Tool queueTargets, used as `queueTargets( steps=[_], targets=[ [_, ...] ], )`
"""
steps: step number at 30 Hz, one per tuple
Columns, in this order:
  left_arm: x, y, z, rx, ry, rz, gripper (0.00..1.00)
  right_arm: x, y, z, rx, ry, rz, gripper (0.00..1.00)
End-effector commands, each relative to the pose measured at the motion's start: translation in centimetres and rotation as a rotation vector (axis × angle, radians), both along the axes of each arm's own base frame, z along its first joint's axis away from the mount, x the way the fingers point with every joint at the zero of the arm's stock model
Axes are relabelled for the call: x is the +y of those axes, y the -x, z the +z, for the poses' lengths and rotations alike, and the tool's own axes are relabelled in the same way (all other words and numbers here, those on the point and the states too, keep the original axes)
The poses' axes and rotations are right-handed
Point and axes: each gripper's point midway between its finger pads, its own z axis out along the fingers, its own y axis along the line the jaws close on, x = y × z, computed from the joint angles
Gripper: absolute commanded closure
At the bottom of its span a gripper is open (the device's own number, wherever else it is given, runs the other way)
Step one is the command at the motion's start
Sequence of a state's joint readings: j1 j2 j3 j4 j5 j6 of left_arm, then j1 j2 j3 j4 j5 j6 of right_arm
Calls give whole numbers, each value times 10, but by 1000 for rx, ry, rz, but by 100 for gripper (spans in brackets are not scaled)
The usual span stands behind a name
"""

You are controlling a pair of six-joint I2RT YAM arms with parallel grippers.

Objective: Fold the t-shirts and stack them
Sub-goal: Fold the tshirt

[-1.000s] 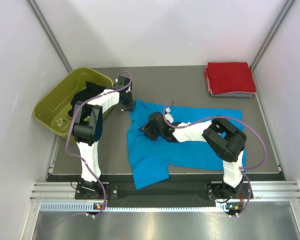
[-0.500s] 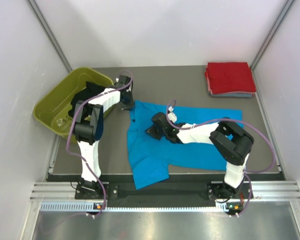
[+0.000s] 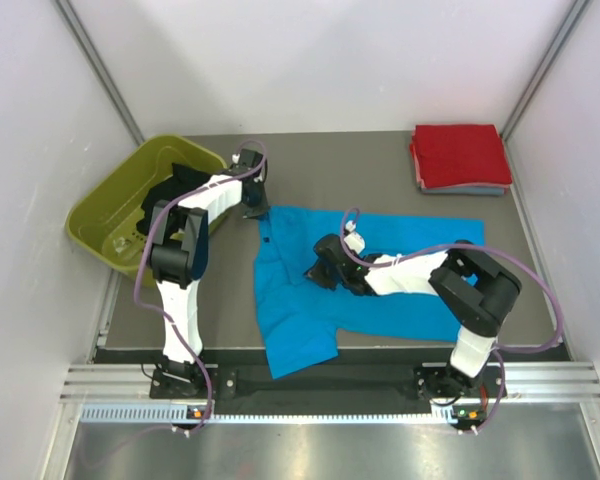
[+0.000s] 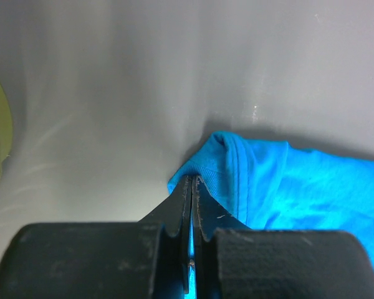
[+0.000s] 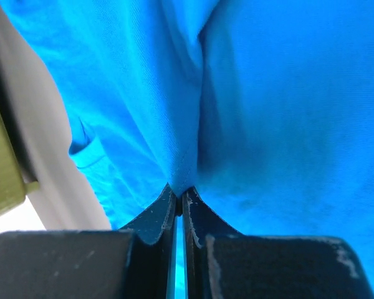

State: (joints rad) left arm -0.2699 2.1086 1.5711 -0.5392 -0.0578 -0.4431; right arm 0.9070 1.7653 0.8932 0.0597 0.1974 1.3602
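The turquoise-blue t-shirt [image 3: 380, 290] lies spread and creased across the middle of the table. My left gripper [image 3: 257, 207] is shut on its far left corner, the hem pinched between the jaws in the left wrist view [image 4: 193, 182]. My right gripper [image 3: 320, 268] is shut on a fold of the same shirt near its left middle, the cloth pinched at the tips in the right wrist view [image 5: 179, 193]. A folded red t-shirt [image 3: 460, 155] sits on a folded grey-blue one [image 3: 470, 189] at the far right corner. The black t-shirt [image 3: 165, 190] lies inside the tub.
An olive-green plastic tub [image 3: 110, 200] stands tilted at the far left, beside my left arm. White walls close in the table on three sides. The shirt's sleeve [image 3: 298, 350] hangs over the near table edge.
My right gripper has slid right and nearer and shut on the fold. My left gripper has stayed on the far corner.
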Motion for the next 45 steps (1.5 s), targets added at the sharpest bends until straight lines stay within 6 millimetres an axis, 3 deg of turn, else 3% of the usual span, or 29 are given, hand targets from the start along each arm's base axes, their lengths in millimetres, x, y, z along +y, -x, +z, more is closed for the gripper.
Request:
queueTargets(
  steps=[1, 7, 10, 14, 18, 23, 29, 35, 38, 45],
  targets=[
    [21, -1, -21, 33, -94, 37, 100, 1, -5, 23, -65, -33, 6, 100],
    [20, -1, -16, 36, -88, 37, 100, 8, -7, 25, -80, -39, 39, 99],
    [17, -8, 1, 18, -80, 33, 100, 14, -9, 31, -101, -40, 76, 91],
    [11, -22, 45, -39, -57, 2, 100, 13, -9, 41, -118, 12, 126, 68],
    [-3, -25, 74, -73, -8, -58, 88, 7, -8, 57, -136, 82, 183, 63],
    [-26, -21, 74, -68, 54, -142, 77, -11, -9, 68, -169, 137, 221, 63],
    [-26, -18, 52, -18, 47, -144, 69, -54, -33, 71, -179, 206, 205, 63],
    [-24, -22, 37, -8, 32, -140, 65, -121, -64, 62, -154, 276, 98, 63],
    [-24, -22, 28, 6, 27, -132, 65, -167, -87, 56, -137, 332, 14, 65],
    [-17, -27, 16, 1, -9, -96, 70, -236, -111, 27, -54, 432, -89, 68]
  ],
)
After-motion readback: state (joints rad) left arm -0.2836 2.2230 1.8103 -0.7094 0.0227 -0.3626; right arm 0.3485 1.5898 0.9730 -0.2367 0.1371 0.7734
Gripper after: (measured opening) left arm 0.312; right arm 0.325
